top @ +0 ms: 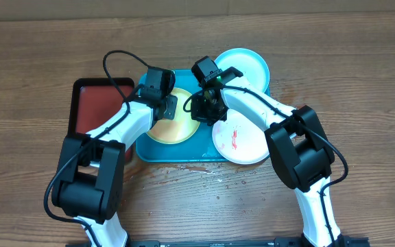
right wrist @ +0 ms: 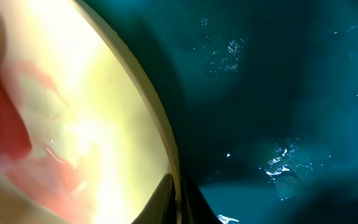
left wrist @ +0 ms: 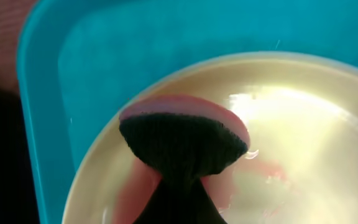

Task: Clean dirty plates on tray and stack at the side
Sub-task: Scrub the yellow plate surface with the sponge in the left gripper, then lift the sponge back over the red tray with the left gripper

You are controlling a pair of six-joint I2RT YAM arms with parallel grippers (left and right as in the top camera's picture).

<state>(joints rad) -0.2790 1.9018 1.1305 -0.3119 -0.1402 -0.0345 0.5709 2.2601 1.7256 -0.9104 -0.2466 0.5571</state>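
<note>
My left gripper pinches a black pad with a pink face, which rests on the yellow-green plate near its 11 o'clock side, with pink smears beside it. My right gripper is clenched on that plate's rim at 3 o'clock. The plate lies in the turquoise tray. From it, the cyan plate sits at 1 o'clock. The white plate, red-smeared, sits at 4 o'clock, overlapping the tray's rim. A dark red tray lies at 9 o'clock.
</note>
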